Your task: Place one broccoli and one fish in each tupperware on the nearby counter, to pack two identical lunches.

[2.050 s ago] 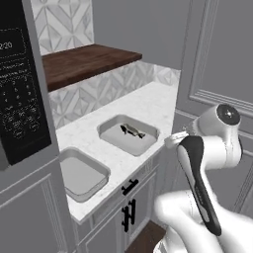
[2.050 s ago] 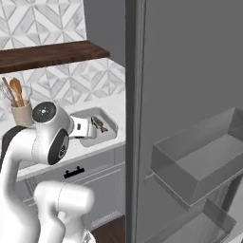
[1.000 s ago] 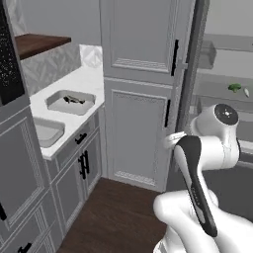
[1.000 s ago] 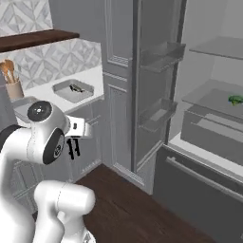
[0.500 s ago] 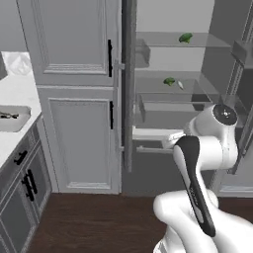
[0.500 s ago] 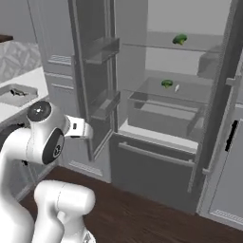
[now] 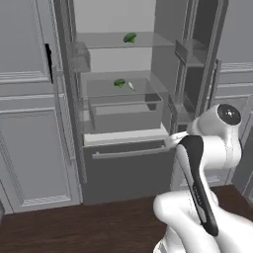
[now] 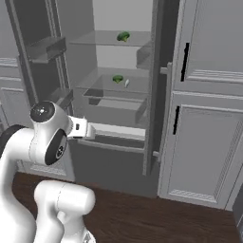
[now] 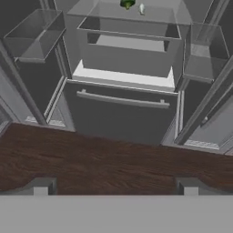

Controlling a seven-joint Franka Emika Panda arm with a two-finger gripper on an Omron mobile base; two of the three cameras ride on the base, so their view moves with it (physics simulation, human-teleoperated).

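Open fridge (image 7: 123, 118) ahead of you: one broccoli (image 7: 130, 37) on the upper shelf, a second broccoli (image 7: 119, 83) beside the pale fish (image 7: 131, 86) on the shelf below. Your gripper (image 9: 115, 185) hangs released, empty, fingertips (image 9: 42, 186) well apart above the dark wood floor (image 9: 109, 164)

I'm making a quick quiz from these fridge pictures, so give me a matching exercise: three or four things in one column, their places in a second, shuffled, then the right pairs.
Things:
1. first green bumpy broccoli floret
2. second green bumpy broccoli floret
3. small pale silvery-white fish
4. clear grey fridge drawer

Places:
A. just right of a floret, on the middle glass shelf
B. upper glass shelf
C. under the middle shelf
D. middle glass shelf, left of the fish

Pairs: 1-B, 2-D, 3-A, 4-C
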